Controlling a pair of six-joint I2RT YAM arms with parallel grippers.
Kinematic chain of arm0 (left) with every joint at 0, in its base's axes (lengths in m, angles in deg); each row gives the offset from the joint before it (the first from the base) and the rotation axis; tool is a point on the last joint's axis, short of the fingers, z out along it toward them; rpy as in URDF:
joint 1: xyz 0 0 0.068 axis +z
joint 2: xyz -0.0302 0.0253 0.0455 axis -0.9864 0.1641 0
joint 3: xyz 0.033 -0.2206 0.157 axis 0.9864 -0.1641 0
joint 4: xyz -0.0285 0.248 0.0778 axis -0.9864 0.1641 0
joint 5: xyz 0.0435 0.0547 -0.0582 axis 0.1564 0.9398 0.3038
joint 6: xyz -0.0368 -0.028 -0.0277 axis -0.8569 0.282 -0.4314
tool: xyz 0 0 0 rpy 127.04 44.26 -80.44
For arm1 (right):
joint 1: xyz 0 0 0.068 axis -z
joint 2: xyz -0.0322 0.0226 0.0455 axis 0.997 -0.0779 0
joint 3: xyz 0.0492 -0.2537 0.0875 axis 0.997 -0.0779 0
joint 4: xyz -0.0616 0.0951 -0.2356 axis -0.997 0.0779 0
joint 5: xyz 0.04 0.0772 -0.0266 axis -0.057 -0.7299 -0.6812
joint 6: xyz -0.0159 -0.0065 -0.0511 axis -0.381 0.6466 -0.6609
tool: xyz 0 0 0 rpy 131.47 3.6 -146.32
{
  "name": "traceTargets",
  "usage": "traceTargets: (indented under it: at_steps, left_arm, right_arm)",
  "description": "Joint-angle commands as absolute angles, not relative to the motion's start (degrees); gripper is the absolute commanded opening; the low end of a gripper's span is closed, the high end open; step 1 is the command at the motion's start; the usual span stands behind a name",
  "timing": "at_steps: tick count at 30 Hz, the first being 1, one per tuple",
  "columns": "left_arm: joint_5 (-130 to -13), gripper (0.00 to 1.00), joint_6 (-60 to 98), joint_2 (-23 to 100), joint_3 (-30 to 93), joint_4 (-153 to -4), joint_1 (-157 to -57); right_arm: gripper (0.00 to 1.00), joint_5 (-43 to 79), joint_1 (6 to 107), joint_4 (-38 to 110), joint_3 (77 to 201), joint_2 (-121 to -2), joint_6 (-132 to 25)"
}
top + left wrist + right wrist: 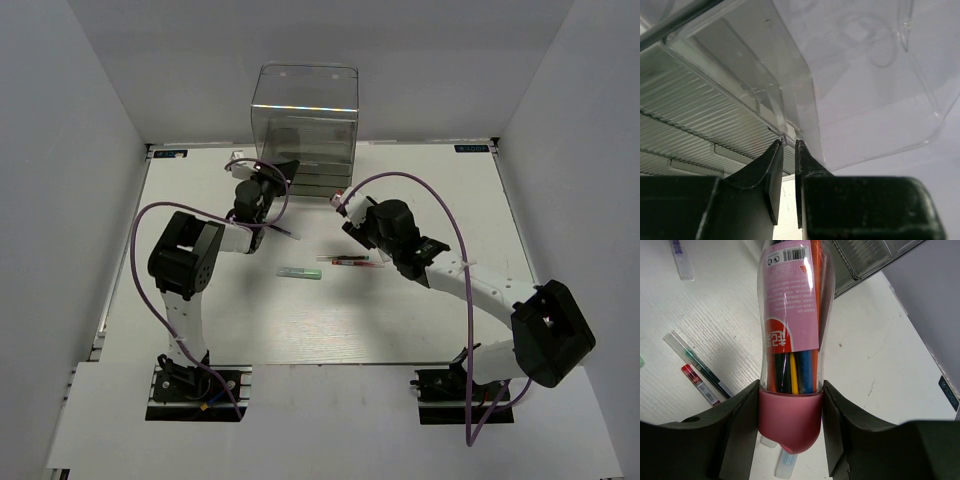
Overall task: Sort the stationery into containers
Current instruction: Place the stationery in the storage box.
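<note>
The clear cabinet [305, 130] of stacked grey drawers stands at the back middle. My left gripper [268, 178] is at its lower left front. In the left wrist view its jaws [788, 145] are nearly closed on a clear drawer lip [788, 138], with ribbed drawer fronts [690, 110] to the left. My right gripper [348, 213] is shut on the chunky pink marker pack [790, 330], held by its pink end [790, 415] just right of the cabinet front. A green pen [695, 362] and a red pen [700, 385] lie on the table.
A white pen with a green cap [302, 272] lies mid-table, with thin pens [345, 260] to its right. Another white pen [682, 260] lies farther off, and one [787, 465] lies under the right gripper. White walls close in the table on three sides.
</note>
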State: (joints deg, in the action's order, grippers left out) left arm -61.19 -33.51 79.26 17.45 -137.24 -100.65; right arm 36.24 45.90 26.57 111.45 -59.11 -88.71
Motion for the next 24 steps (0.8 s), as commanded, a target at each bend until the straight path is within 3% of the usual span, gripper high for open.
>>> traceTargets:
  at_steps: [1,24]
  left_arm:
    - [-62.5,0.00,-32.7,74.0,15.9,-143.7,-100.7]
    - [-67.7,0.00,-30.5,63.6,16.5,-141.8,-101.2]
  right_arm:
    - [0.00,36.6,46.1,22.8,115.0,-59.5,-90.6]
    - [0.00,43.5,45.4,12.5,127.7,-74.2,-106.9]
